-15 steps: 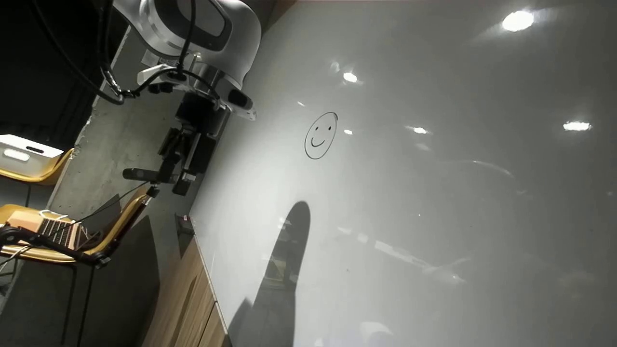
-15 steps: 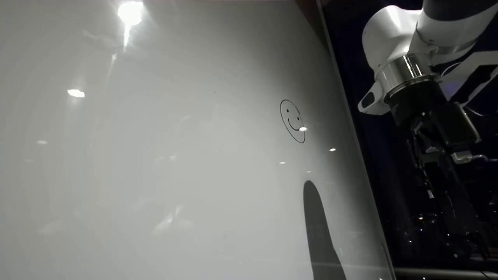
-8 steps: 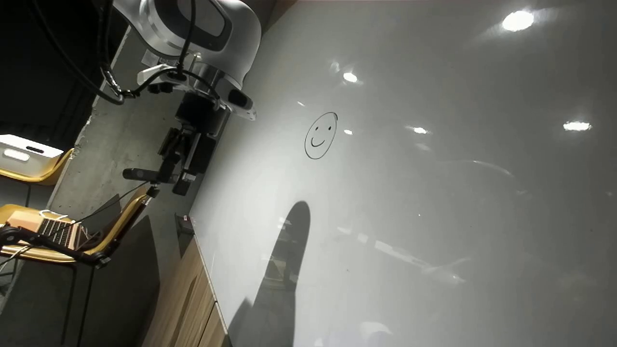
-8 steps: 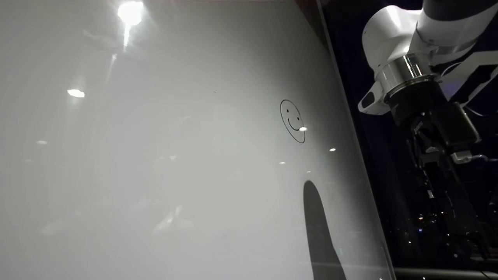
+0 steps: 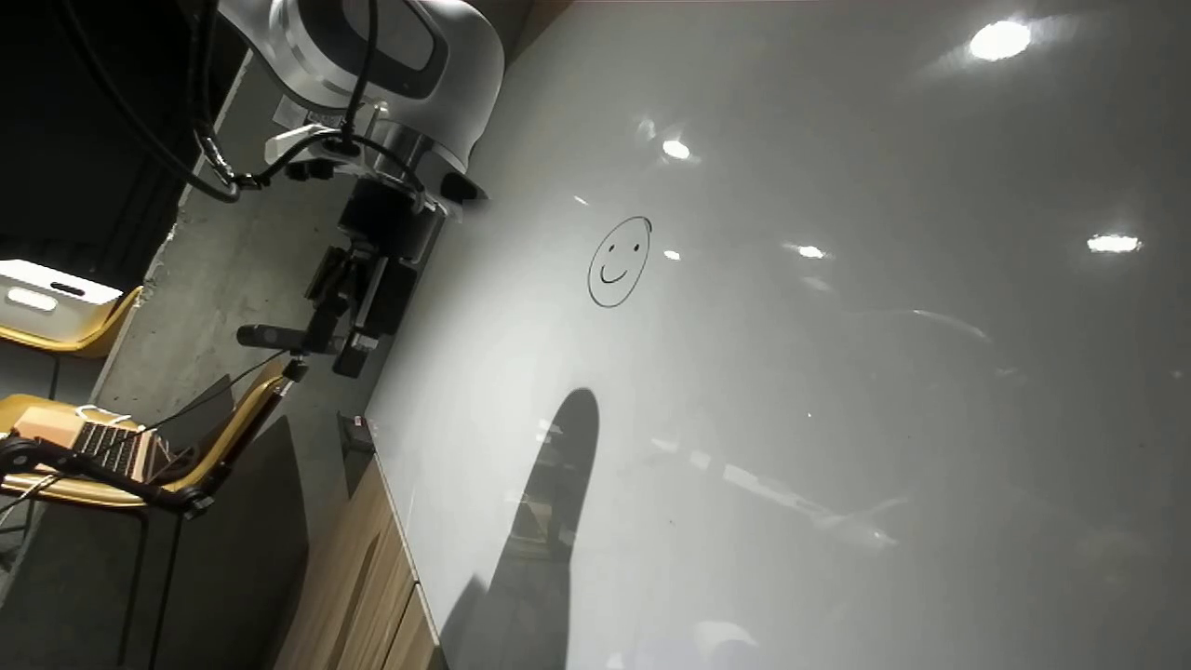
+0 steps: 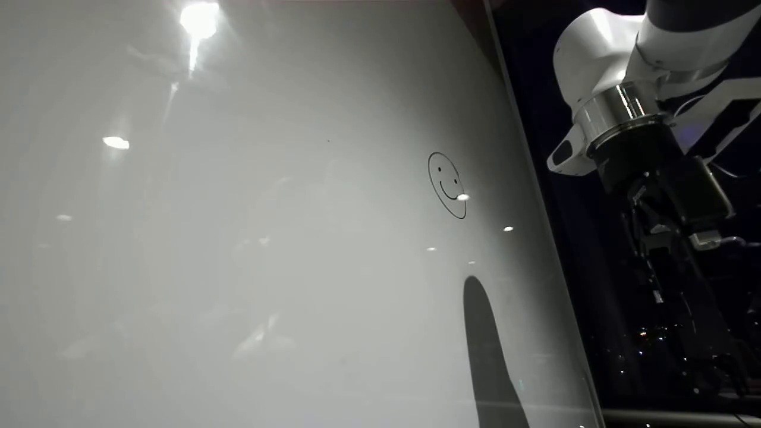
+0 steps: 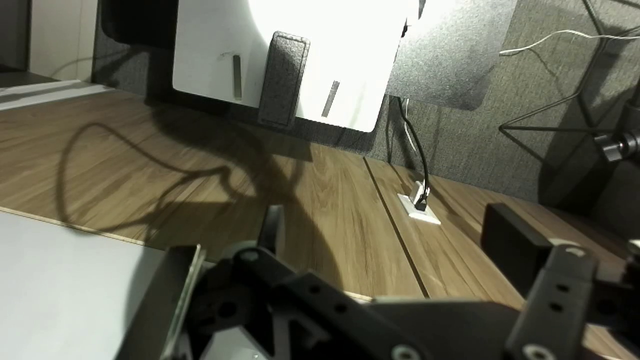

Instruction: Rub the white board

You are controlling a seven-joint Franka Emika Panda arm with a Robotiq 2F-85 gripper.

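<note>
A concrete wall backs an exterior view, the white board at three o'clock, its smiley intact. In an exterior view the Panda arm hangs at two, presumably for clearance. The wrist view's Robotiq gripper is wide, likely awaiting the dark oblong block near twelve. Nothing has visibly moved since.

Glossy, smooth white board, matt hand, grained wood panelling, rough concrete-like wall

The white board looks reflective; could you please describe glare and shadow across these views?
In both exterior views, glare spots dot the white board and a dark shadow falls on it; in the wrist view, a slotted white surface is partly overexposed.
</note>
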